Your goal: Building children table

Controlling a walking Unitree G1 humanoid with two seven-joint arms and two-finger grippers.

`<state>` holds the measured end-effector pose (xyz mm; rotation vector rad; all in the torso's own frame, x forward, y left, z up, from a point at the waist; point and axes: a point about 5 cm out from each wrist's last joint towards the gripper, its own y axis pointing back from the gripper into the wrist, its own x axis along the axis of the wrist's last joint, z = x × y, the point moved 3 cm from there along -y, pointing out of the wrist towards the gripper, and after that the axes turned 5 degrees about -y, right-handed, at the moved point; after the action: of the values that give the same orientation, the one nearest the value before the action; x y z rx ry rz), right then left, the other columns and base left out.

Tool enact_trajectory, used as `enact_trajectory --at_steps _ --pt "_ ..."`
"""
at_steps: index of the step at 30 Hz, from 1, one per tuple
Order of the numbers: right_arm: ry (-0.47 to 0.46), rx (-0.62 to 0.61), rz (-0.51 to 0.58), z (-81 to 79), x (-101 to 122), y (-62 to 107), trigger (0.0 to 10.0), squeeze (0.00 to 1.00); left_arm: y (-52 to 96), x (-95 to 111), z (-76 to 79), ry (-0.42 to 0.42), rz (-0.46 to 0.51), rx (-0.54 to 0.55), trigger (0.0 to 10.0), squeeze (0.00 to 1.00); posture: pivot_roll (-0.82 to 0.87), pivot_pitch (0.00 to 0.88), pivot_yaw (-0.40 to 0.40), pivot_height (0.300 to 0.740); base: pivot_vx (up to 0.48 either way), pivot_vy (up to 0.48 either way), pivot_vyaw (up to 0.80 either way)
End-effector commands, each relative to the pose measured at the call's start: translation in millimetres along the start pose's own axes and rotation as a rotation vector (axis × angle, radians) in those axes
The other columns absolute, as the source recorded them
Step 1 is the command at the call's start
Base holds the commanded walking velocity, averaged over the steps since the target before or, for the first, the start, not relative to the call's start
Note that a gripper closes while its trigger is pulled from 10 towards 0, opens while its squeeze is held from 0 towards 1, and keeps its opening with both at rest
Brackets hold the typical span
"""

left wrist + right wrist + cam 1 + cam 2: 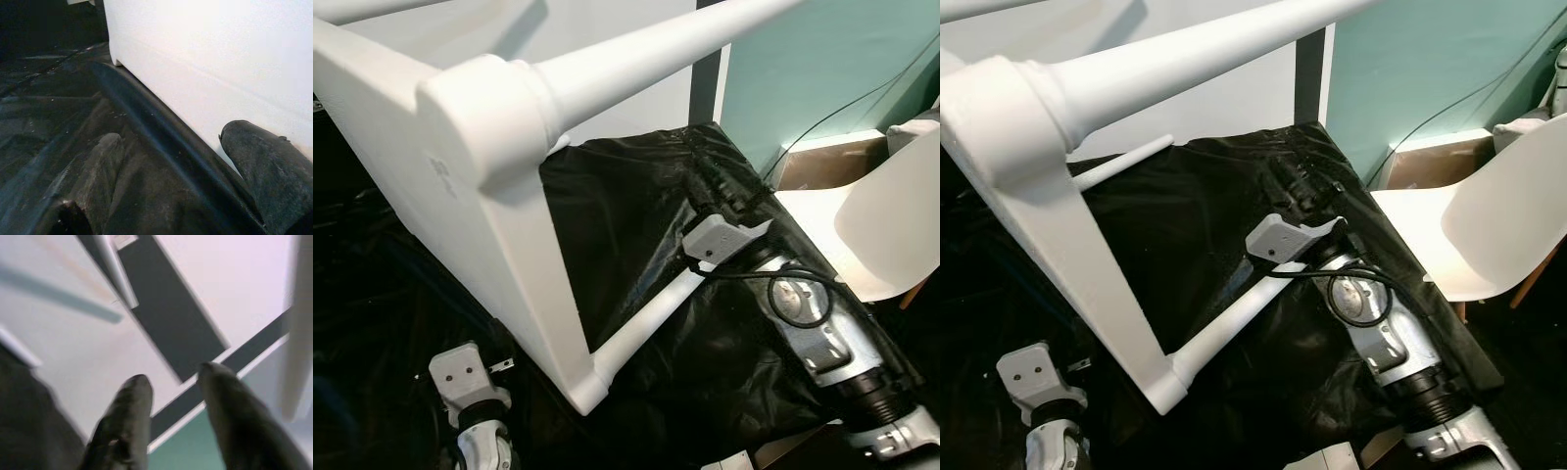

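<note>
The kids' table (460, 196) is tipped on its edge on the black sheet (646, 225), legs toward 2 o'clock, and with the left tool (171, 161) spread empty beside its top and the right tool (171, 396) open on nothing, I reckon it could easily topple.

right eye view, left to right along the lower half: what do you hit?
Left arm's grey wrist mount → white table top on its edge → lower table leg → right arm on the black plastic sheet → white chair.

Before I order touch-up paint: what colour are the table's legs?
White table legs, clearest in the right eye view.
</note>
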<state>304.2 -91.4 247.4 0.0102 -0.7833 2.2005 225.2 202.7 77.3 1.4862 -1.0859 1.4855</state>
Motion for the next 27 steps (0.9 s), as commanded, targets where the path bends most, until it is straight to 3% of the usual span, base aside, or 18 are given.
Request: enact_trajectory --at_steps 1,9,12,13,14,27 --pt "0.069 -0.068 0.059 14.0 8.7 -2.5 10.0 1.00 0.8 -4.1 8.8 0.007 -0.012 -0.020 10.0 0.00 -0.06 0.000 0.071 0.740 0.000 0.000 0.00" --pt "0.157 -0.157 0.121 46.8 13.2 -17.9 10.0 1.00 -0.1 -6.0 12.8 0.008 -0.010 -0.024 10.0 0.00 -0.07 0.000 0.063 0.740 0.000 0.000 0.00" --pt "0.168 -0.154 0.122 49.9 11.8 -21.5 10.0 1.00 -0.1 -6.4 13.4 0.009 -0.010 -0.025 10.0 0.00 -0.07 0.000 0.061 0.740 0.000 0.000 0.00" --pt "0.177 -0.135 0.118 51.7 9.2 -25.6 10.0 0.38 -0.1 -6.6 13.8 0.009 -0.009 -0.024 10.0 0.00 -0.07 0.000 0.056 0.740 0.000 0.000 0.00" --pt "0.182 -0.112 0.110 52.8 6.1 -29.6 10.0 0.00 -0.1 -7.1 13.5 0.009 -0.010 -0.022 10.0 0.00 -0.07 0.000 0.055 0.740 0.000 0.000 0.00" --pt "0.107 0.032 0.055 50.3 -16.4 -54.7 10.0 0.00 -2.0 -9.3 2.4 -0.025 0.001 0.041 10.0 0.00 -0.06 0.000 0.038 0.740 0.000 0.000 0.00"
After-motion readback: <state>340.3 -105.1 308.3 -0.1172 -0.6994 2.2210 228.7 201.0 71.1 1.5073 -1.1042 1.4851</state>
